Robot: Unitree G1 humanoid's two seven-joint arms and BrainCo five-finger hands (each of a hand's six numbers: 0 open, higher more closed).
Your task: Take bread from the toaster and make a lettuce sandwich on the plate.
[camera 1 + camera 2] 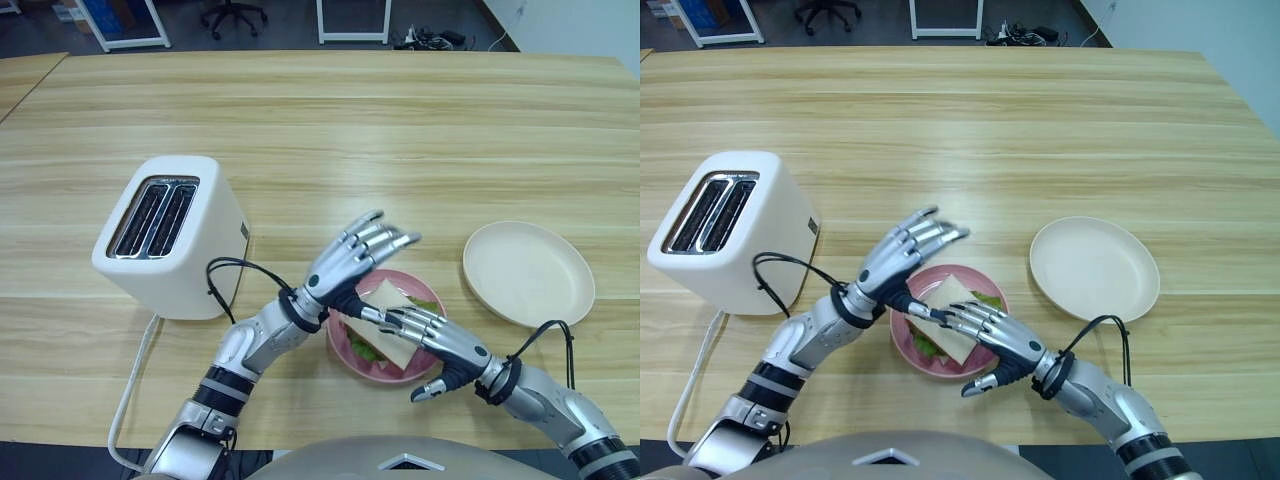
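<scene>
Table (pixel 330 130) of pale wood carries everything. White toaster (pixel 185 260) stands well left of the pink plate (pixel 385 374); a cream plate (pixel 527 272) lies near the pink plate's right side. Left hand (pixel 350 262) hovers open over the pink plate's far left rim, fingers straight, holding nothing. Right hand (pixel 440 340) is spread flat over its near side, gripping nothing. Bread (pixel 385 300) lies on that plate atop lettuce (pixel 923 345).
</scene>
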